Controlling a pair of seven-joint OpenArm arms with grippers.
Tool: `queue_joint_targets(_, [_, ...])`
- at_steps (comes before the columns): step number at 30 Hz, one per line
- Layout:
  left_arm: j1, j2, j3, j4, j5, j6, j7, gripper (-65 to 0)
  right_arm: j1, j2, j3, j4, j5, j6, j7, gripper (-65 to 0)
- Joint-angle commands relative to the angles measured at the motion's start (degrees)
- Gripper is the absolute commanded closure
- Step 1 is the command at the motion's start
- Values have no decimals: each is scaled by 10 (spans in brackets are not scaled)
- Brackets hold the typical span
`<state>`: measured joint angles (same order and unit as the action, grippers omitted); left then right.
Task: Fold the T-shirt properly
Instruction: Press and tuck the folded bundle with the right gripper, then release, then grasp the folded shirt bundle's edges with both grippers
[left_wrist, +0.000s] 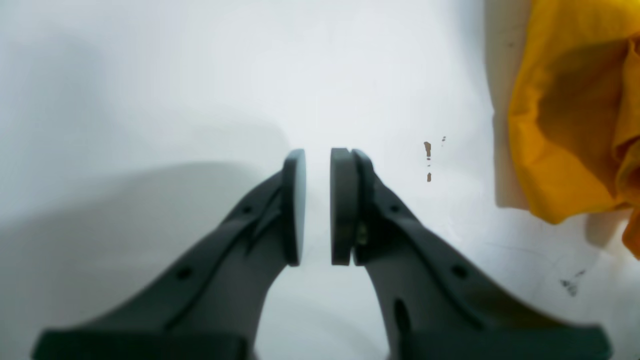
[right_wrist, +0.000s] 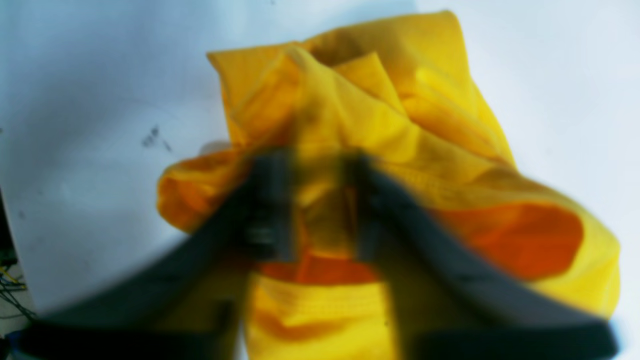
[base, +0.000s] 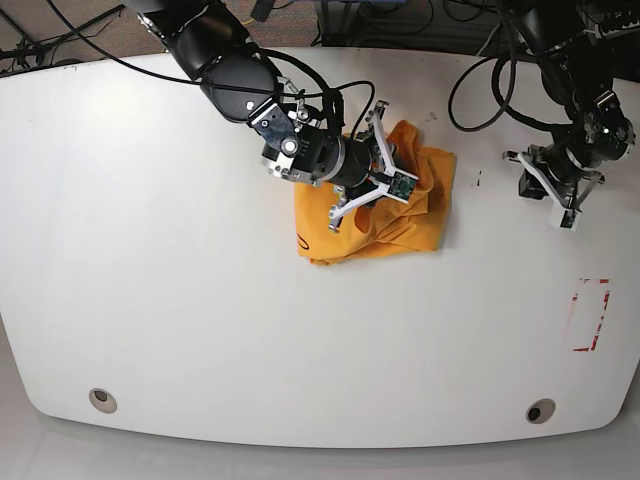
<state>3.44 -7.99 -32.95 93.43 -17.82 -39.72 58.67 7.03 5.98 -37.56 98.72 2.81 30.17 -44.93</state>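
**Right gripper above the crumpled T-shirt**

Right gripper (right_wrist: 316, 205) was above the bunched T-shirt (right_wrist: 380, 150), its two dark fingers (right_wrist: 265, 210) appearing on either side of a raised ridge of yellow cloth. That wrist view was blurred, so I could not tell whether the pads pinched the fabric or merely hovered over it. The T-shirt lay in a rumpled heap near the middle of the white table (base: 180, 300), toward its far side, with a thin black mark at its near-left corner. The left gripper (left_wrist: 318, 207) hovered over bare table well to the side, pads nearly together with a narrow gap, holding nothing. Yellow cloth showed at that view's right edge.
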Motion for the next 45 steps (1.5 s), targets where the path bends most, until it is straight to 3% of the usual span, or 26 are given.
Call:
queue_joint_targets(1, [-1,-7,-1,9,-7,-3,-10,-68,28,-10,2,9,3,-2,15,-13])
queue_joint_targets(6, [2,-6,0,9,-7,-3,-10,-68,54,-17,2,11,3,-3,15,-8])
queue_joint_targets(20, [13,-5,2,9,-9,-3,-10,-68,184,-107,0,-123,4,1,17,-8])
queue_joint_targets(24, [21,-5,2,9,-9,-3,-9,-68,211,-126,0,-188,4,1,48,-8])
queue_joint_targets(29, [33,-5,22,9,-9,-3,-10,-68,255,-140,0,-311,3,1,135,-14])
queue_joint_targets(31, [39,-5,36,9,-9,-3,-10,-68,277,-145,0,-359,3,1,167,-63])
queue_joint_targets(36, [51,-5,68,10,-9,-3,-10,-68,336,-145,-5,-459,3,6,257,-314])
queue_joint_targets(38, [51,-5,80,12,-10,-3,-10,-68,343,-145,-31,-469,2,13,269,-365])
queue_joint_targets(43, [50,-5,108,14,-10,-3,-10,-67,334,-139,-44,-430,4,14,238,-357])
queue_joint_targets(45, [49,-5,117,14,-10,-3,-10,-67,317,-119,-44,-388,6,14,225,-346])
